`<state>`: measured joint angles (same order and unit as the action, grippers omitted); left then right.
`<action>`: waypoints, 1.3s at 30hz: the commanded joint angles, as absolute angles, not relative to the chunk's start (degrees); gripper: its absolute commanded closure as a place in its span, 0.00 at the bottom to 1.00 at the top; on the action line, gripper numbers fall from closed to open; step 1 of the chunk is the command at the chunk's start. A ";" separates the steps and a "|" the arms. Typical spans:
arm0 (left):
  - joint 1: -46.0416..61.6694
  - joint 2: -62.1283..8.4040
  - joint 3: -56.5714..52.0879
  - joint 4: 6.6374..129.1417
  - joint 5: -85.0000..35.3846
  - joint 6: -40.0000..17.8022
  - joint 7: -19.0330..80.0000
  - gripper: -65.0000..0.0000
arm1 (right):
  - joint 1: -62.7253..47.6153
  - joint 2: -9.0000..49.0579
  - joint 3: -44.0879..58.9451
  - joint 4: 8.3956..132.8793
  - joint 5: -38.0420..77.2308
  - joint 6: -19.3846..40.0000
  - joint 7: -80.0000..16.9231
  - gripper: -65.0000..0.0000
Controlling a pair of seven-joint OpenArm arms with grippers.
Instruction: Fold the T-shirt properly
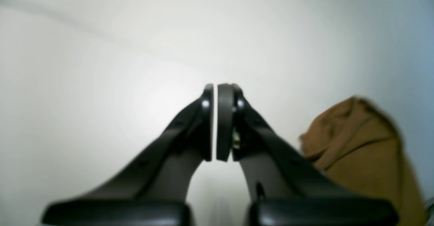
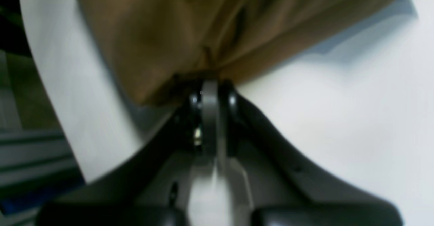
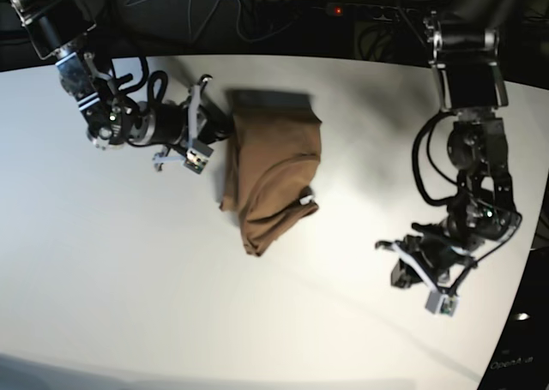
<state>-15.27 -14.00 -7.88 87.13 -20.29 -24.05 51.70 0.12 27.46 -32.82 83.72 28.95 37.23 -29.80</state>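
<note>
The tan-brown T-shirt [image 3: 274,171] lies bunched in a loose fold on the white table [image 3: 129,261], with a small white tag [image 3: 306,201] at its lower right. My right gripper [image 3: 225,126] reaches in from the left and is shut on the T-shirt's upper left edge. In the right wrist view the cloth [image 2: 176,26] fans out from the pinched fingertips of that gripper [image 2: 210,83]. My left gripper [image 3: 383,246] is moving through the air far to the right, apart from the cloth. The left wrist view shows it [image 1: 215,85] shut on nothing, with the T-shirt [image 1: 362,144] off to the right.
Black cables and a power strip [image 3: 377,11] run along the table's far edge. The table edge [image 2: 51,94] curves close to the right gripper's left side, with dark floor and framing beyond. Bare white tabletop [image 3: 171,304] fills the front.
</note>
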 commanded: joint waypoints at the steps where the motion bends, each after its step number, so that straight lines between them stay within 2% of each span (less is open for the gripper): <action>1: -14.29 -14.73 -7.60 89.27 -21.14 -24.57 52.44 0.97 | 0.92 28.97 -31.52 84.44 28.88 35.56 -29.41 0.97; 7: -0.84 -18.59 -9.80 96.57 -21.32 -24.66 53.05 0.97 | 0.84 32.92 -29.14 84.53 28.97 34.42 -29.23 0.97; 14: 11.21 -18.95 -22.99 105.89 -21.58 -25.10 53.58 0.97 | -5.05 37.41 -22.55 90.86 28.97 33.89 -29.58 0.97; 18: 16.31 -18.77 -29.05 107.65 -21.32 -31.96 53.67 0.97 | -12.79 38.55 -15.96 96.75 28.97 33.80 -29.76 0.97; 25: 21.32 -16.75 -34.68 107.30 -21.05 -39.78 53.49 0.97 | -24.92 38.37 -6.02 104.92 28.97 33.89 -29.67 0.97; 34: 30.55 -16.22 -39.52 107.82 -21.05 -40.00 53.14 0.97 | -39.78 35.74 7.52 106.07 28.88 33.89 -29.23 0.97; 39: 36.97 -14.90 -39.25 107.91 -21.05 -40.00 52.97 0.97 | -46.81 32.04 13.85 105.89 28.70 33.89 -28.53 0.97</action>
